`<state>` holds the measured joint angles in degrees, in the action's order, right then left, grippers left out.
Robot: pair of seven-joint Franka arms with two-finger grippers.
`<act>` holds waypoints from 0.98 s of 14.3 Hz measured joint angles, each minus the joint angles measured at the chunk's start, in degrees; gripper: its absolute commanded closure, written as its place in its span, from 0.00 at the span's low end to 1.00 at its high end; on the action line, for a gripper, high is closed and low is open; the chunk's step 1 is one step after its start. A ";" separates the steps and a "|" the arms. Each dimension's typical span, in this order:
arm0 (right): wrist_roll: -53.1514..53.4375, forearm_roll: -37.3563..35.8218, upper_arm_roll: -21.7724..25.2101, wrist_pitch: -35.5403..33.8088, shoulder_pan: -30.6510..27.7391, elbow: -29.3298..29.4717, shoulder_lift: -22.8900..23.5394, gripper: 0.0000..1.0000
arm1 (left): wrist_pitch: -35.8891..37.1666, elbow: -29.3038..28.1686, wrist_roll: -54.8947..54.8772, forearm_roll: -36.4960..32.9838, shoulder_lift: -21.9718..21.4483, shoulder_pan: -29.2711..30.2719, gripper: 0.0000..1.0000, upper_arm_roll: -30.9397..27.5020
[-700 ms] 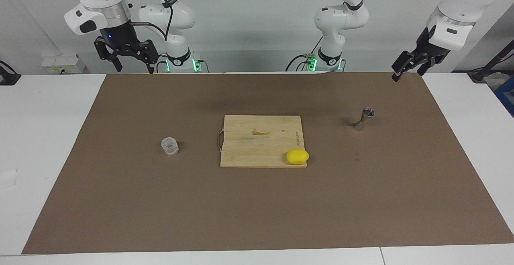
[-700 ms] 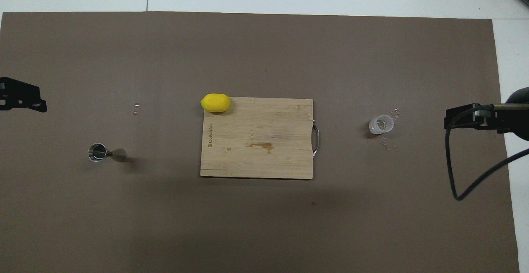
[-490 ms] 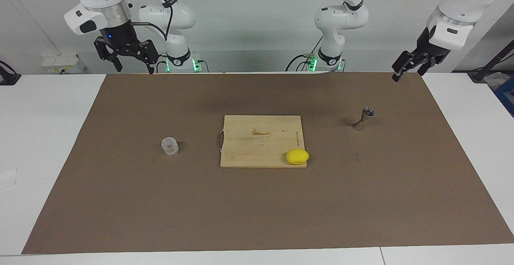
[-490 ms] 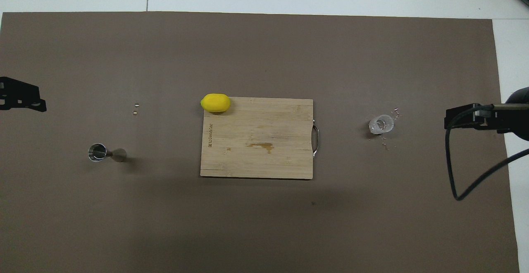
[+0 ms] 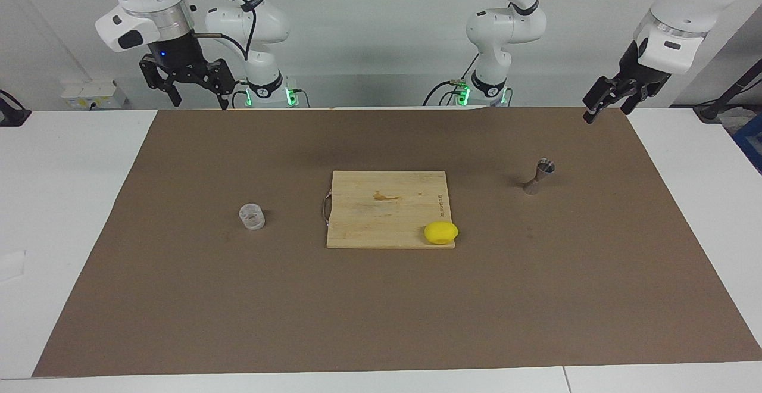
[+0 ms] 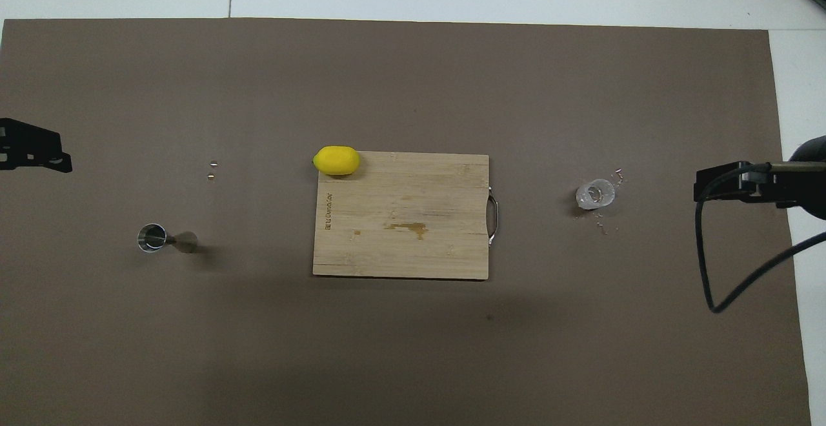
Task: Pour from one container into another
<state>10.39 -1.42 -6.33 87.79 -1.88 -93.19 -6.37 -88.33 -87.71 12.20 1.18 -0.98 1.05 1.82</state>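
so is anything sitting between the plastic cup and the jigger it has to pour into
Yes: the wooden cutting board lies flat between the plastic cup and the jigger, with a lemon on its corner. Both are low.

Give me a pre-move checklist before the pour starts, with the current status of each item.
1. Plastic cup upright on the mat, toward the right arm's end: ok.
2. Jigger upright, mouth up, toward the left arm's end: ok.
3. Right gripper open and holding nothing, raised over the mat's right end: ok.
4. Left gripper raised, not touching the jigger: ok.
5. Cup's contents: cannot tell.
6. Cutting board with lemon lies between cup and jigger; the carry must pass over or round them: not ok.
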 measured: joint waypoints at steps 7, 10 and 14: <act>0.00 0.00 0.00 0.00 0.00 0.00 0.00 0.00 | -18.21 -8.94 0.00 0.00 -0.46 -0.02 0.00 0.07; 0.00 0.00 0.01 0.00 0.00 0.00 0.00 0.00 | -24.53 -14.08 0.01 0.00 -0.44 -0.02 0.00 0.07; 0.00 0.00 0.02 0.00 0.00 0.00 0.00 0.00 | -30.66 -18.26 0.42 0.00 0.68 -0.80 0.00 0.32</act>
<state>10.39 -1.42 -6.32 87.79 -1.88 -93.19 -6.37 -118.99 -105.97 12.62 1.18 -0.31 0.24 2.14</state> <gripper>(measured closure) 0.000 0.000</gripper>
